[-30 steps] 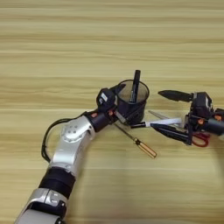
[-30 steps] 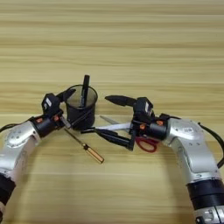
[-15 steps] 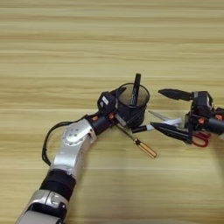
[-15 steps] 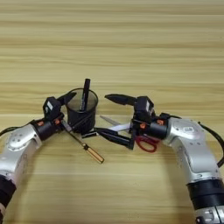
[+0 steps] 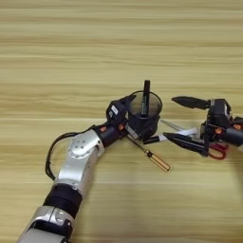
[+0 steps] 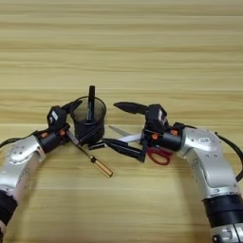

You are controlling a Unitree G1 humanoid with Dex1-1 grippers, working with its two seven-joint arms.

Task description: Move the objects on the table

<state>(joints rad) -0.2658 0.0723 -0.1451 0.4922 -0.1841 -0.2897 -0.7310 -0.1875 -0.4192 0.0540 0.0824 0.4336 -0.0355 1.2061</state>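
Note:
The black mesh pen cup (image 5: 144, 118) stands mid-table with the black marker (image 5: 145, 96) upright in it. My left gripper (image 5: 127, 118) is open, one finger behind the cup and one in front. The thin screwdriver's amber handle (image 5: 160, 163) points to the near right, and its shaft runs up under the cup's left side. To the right of the cup lies the white pen (image 6: 131, 138) with its black cap (image 6: 97, 144) at the cup's foot. It crosses the red-handled scissors (image 6: 159, 155). My right gripper (image 6: 111, 123) is open, with pen and scissor blades on the table below its fingers.
The light-brown wooden table (image 5: 95, 42) stretches far behind the cup and to both sides. My left forearm (image 5: 78, 161) comes in from the near left, with a black cable looping beside it. My right forearm (image 6: 209, 161) comes in from the near right.
My left gripper and the pen cup have shifted slightly toward me, and the marker's top with them. The right gripper and scissors have stayed put; the pen's cap end has shifted slightly toward me.

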